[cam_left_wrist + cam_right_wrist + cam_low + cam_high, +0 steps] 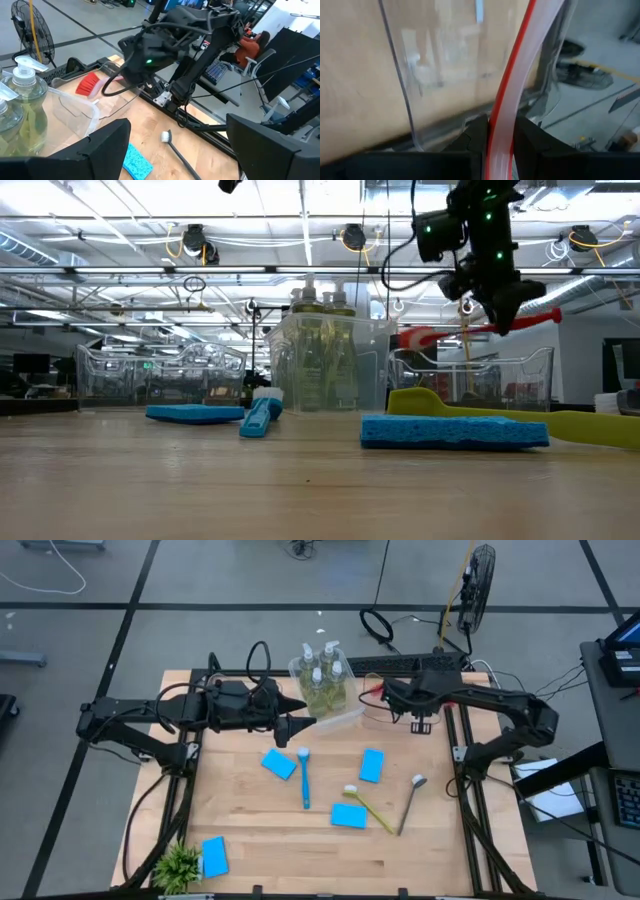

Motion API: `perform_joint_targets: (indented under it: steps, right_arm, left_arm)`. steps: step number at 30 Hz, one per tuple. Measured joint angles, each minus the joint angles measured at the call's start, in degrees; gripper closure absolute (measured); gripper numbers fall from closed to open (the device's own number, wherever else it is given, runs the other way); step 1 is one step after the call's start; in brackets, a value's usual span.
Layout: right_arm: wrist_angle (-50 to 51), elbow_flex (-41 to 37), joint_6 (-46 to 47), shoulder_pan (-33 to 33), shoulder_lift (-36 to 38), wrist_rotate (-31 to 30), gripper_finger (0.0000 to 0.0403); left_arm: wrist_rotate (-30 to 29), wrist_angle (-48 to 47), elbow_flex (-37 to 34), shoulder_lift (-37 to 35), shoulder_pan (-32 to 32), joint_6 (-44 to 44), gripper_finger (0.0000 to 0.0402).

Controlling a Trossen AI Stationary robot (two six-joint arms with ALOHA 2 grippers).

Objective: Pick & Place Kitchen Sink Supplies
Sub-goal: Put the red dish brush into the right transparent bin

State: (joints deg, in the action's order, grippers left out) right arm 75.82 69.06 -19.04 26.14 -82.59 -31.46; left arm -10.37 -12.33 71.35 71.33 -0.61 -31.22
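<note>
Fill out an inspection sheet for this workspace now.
Surface: wooden table, bare in places.
Job's things: soap bottles in a clear bin; four blue sponges, one at; blue brush, yellow-green brush, brown brush lying flat; red brush held.
Clutter: potted plant.
Grippers: left pincer open beside the bin; right pincer shut on the red brush above a second bin.
Cables: looped on the floor.
Surroundings: fan, seated person.

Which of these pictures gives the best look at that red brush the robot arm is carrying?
The low view: the red brush hangs level in the right gripper, its bristles above a clear bin. The left wrist view shows only its bristles, the right wrist view only its handle, and the high view a red speck.
</note>
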Motion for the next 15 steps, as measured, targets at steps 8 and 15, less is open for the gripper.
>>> perform_joint_targets:
  steps: [8,15]
  right_arm:
    - [2.57,0.00,-2.82,3.48,-3.53,-0.02,0.0353]
    - [-0.31,0.00,-6.94,3.53,-5.37,0.01,0.0348]
  left_arm:
    - [-0.05,-0.10,0.00,0.00,0.01,0.82,0.0080]
    - [-0.09,-0.45,0.00,0.00,0.01,1.38,0.0085]
